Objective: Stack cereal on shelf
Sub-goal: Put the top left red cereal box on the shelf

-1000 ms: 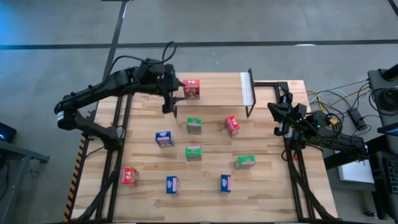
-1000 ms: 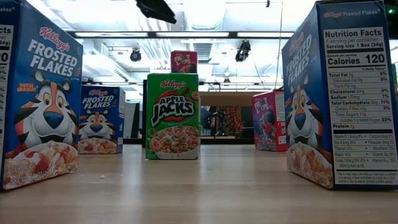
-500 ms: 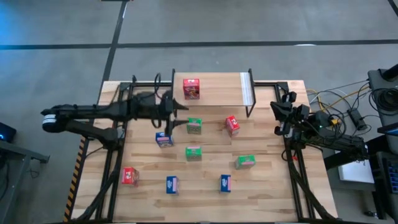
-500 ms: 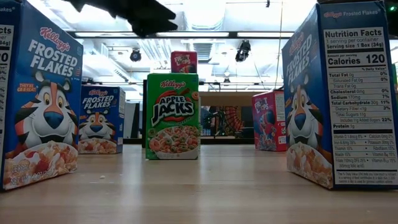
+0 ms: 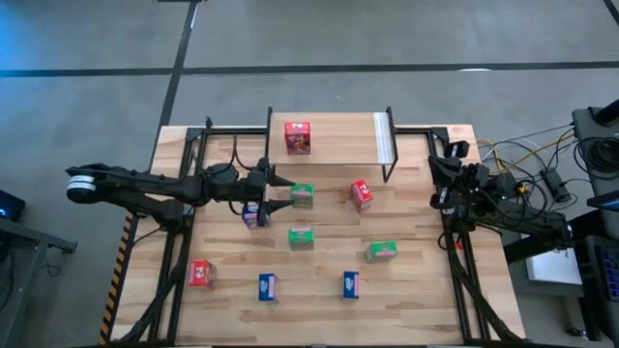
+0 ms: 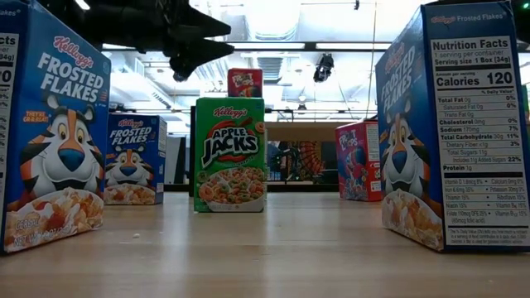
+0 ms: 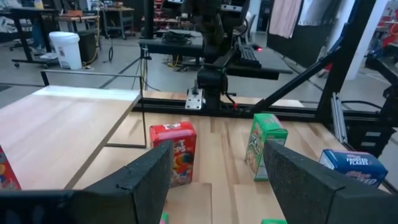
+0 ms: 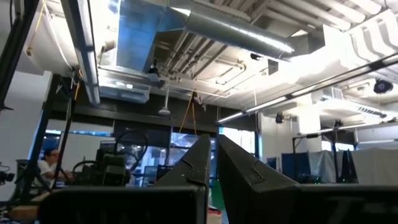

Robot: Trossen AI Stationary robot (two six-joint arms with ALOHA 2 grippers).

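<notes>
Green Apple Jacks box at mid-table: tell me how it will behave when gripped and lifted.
The green Apple Jacks box stands upright on a narrow base, so a sideways nudge would probably tip it. It looks like thin cardboard, likely light, and may dent under a hard squeeze. Its flat faces should suit the open left gripper.

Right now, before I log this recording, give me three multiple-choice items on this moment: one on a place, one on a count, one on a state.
1. Where does the small red cardboard cereal box that is farthest back stand?
A. on the light wooden plank shelf
B. between the left jaws
C. on the floor

2. How many small cereal boxes show in the high view?
A. five
B. nine
C. twelve

3. How do the left gripper jaws stand?
A. shut on a blue box
B. open, holding nothing
C. out of view

Answers: 1 A, it sits on the shelf's plank. 2 B, three red, three green and three blue. 3 B, the left wrist view shows a clear gap between the jaws.
</notes>
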